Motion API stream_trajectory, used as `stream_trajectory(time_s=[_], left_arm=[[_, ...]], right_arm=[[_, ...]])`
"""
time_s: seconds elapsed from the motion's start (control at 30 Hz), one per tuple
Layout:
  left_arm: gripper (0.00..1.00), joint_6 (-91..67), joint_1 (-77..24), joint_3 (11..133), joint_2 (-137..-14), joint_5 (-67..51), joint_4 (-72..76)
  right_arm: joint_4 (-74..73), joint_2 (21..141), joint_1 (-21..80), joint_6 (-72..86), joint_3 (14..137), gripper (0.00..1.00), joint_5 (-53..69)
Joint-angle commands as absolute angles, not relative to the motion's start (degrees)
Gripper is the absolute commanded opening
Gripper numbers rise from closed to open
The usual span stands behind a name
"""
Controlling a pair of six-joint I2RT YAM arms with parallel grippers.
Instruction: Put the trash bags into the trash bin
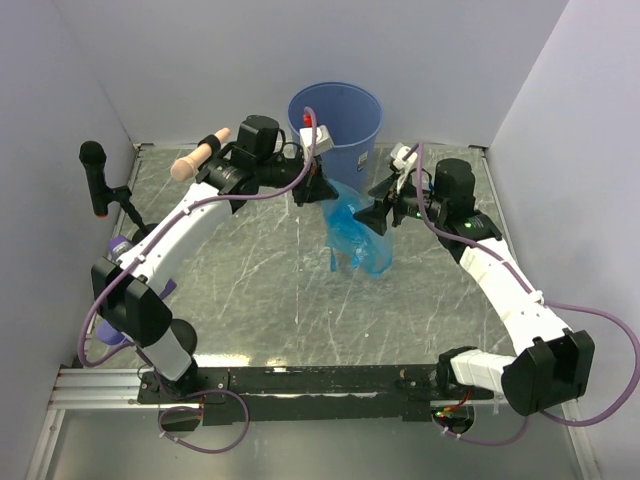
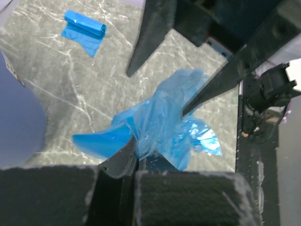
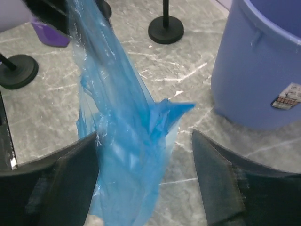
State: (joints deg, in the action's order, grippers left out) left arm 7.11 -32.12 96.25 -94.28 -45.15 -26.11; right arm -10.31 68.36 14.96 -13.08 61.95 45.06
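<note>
The left gripper [image 1: 312, 190] pinched a limp, featherlight trash bag [image 1: 355, 235] aloft just beside the trash bin [image 1: 335, 110]. The right gripper [image 1: 380, 215] stood spread around the slippery film, probably best gripped where bunched.

robot lab cell, plain white walls [image 1: 200, 60], stone-look table [image 1: 260, 300], mounting rail [image 1: 320, 380]

Cannot read the label [image 3: 286, 96] on the trash bin [image 3: 244, 80]: too small, and cropped with it by the top and right edges of the right wrist view. From above, cannot see the bin's base, hidden behind the trash bag [image 1: 358, 235]. Also cropped, top and bottom of the right wrist view: that bag. Buried under bunched film, with blurred fingers: pinch point of the left claw [image 2: 137, 160]. Half hidden behind the left arm [image 1: 190, 225]: purple object [image 1: 118, 245], unidentifiable.
</note>
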Motion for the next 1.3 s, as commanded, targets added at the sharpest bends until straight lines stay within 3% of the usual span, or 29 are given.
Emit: stream_trajectory(time_s=[0.0,0.17,0.2,0.27,0.3,0.33,0.4,0.43,0.47,0.57,0.73,0.77,0.9,0.97,1.03,1.13,1.27], left_arm=[[0.01,13.8,-32.3,98.7,-92.5,-44.3,-28.2],[0.01,15.6,-32.3,98.8,-91.6,-44.5,-27.3],[0.01,15.9,-32.3,99.1,-91.8,-44.6,-27.4],[0.01,16.0,-32.3,99.2,-92.3,-44.6,-27.4],[0.01,15.6,-32.3,99.0,-92.5,-43.8,-26.8],[0.05,14.3,-32.3,98.4,-92.5,-42.0,-25.3],[0.36,11.2,-32.3,97.5,-92.5,-37.3,-22.5],[0.48,9.4,-32.3,96.9,-92.3,-34.7,-21.0],[0.59,7.5,-32.2,96.2,-91.8,-31.1,-18.7],[0.83,1.0,-32.1,93.5,-88.4,-19.1,-12.1],[0.84,-12.5,-30.5,85.8,-76.9,3.0,-9.0],[0.81,-16.2,-29.5,83.2,-73.8,1.9,-9.7],[0.66,-26.6,-28.7,74.3,-69.3,-20.9,-16.0],[0.58,-29.9,-31.6,68.2,-68.5,-23.6,-15.6],[0.63,-30.1,-33.0,61.9,-68.3,-28.6,-8.0],[0.82,-36.4,-33.0,56.6,-71.2,-28.7,-0.5],[0.89,-43.5,-33.0,52.1,-76.0,-26.9,15.0]], right_arm=[[-10.1,67.9,14.8,-14.1,64.1,0.69,48.6],[-11.3,68.8,14.9,-15.5,62.8,0.60,49.9],[-11.4,69.3,14.9,-15.8,63.0,0.50,50.7],[-10.6,70.6,15.0,-14.8,63.2,0.20,50.5],[-10.0,71.1,14.9,-14.0,63.5,0.18,51.1],[-9.9,71.7,14.9,-13.4,64.0,0.20,52.4],[-9.8,72.9,14.9,-10.5,64.8,0.25,55.7],[-8.9,73.6,15.0,-7.8,64.7,0.21,57.1],[-5.6,73.7,15.0,-4.3,64.1,0.00,57.2],[6.2,74.6,14.7,14.3,60.9,0.00,54.6],[14.5,77.2,14.9,33.1,62.8,0.00,46.5],[14.0,77.7,15.0,33.7,63.9,0.00,45.5],[14.7,79.9,15.1,35.4,66.9,0.00,43.0],[15.1,80.3,15.2,36.2,67.0,0.00,41.5],[15.9,80.6,15.2,36.5,66.8,0.00,40.8],[16.0,80.8,15.0,36.6,66.4,0.00,40.5],[14.9,80.4,14.6,35.9,66.7,0.00,41.5]])
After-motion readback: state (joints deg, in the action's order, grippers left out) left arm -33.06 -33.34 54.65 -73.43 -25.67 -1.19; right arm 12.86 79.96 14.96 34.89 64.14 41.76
